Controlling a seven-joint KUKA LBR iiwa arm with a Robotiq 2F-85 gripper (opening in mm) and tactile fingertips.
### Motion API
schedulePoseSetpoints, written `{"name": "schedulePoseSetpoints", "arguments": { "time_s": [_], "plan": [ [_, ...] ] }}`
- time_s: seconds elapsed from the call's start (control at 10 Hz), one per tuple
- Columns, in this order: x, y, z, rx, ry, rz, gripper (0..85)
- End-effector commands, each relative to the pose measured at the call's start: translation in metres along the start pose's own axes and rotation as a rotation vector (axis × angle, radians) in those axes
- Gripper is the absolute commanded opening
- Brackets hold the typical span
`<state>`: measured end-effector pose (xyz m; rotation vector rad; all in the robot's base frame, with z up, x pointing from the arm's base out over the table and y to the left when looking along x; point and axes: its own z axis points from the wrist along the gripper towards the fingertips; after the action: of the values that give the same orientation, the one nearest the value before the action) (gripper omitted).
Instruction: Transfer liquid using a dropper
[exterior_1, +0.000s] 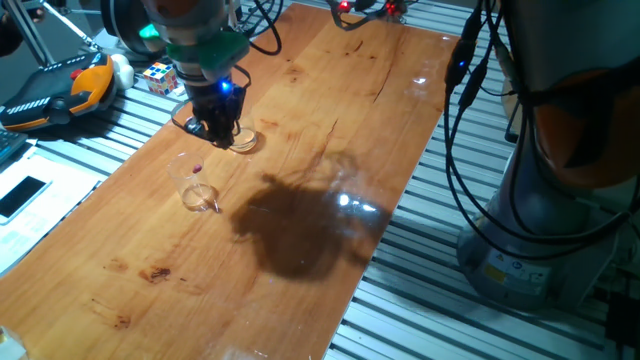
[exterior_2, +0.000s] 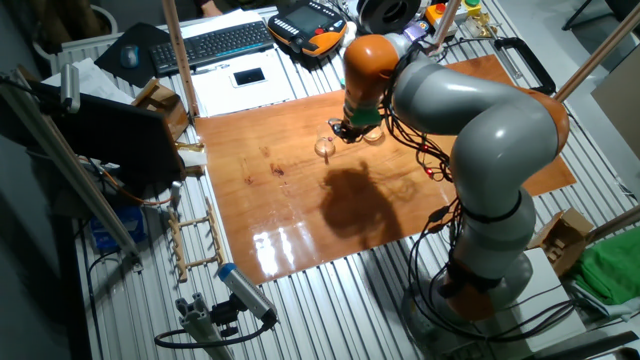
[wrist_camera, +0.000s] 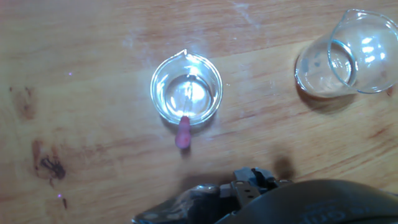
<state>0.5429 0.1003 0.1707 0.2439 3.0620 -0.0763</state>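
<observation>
Claw (wrist_camera: 249, 186) fingertips cut off by hand view's lower edge

One fixed view: close, low over the long wooden table (exterior_1: 300, 150), looking down its length. Other fixed view: high and far back, facing across the table (exterior_2: 300, 200). Hand view: straight down, very near. Small cup (exterior_1: 197, 190) (exterior_2: 325, 148) (wrist_camera: 186, 89) shared by all three.
</observation>
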Motion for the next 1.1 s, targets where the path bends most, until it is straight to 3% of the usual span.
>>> {"name": "schedulePoseSetpoints", "arguments": {
  "time_s": [0.0,0.4,0.8,1.0],
  "plan": [
    [0.0002,0.0009,-0.0001,-0.006,-0.001,0.002,1.0],
    [0.0018,0.0023,0.0006,-0.063,0.003,0.009,1.0],
    [0.0024,0.0029,0.0013,-0.028,-0.001,-0.027,1.0],
    [0.0024,0.0029,0.0013,-0.034,-0.010,-0.088,1.0]
  ]
}}
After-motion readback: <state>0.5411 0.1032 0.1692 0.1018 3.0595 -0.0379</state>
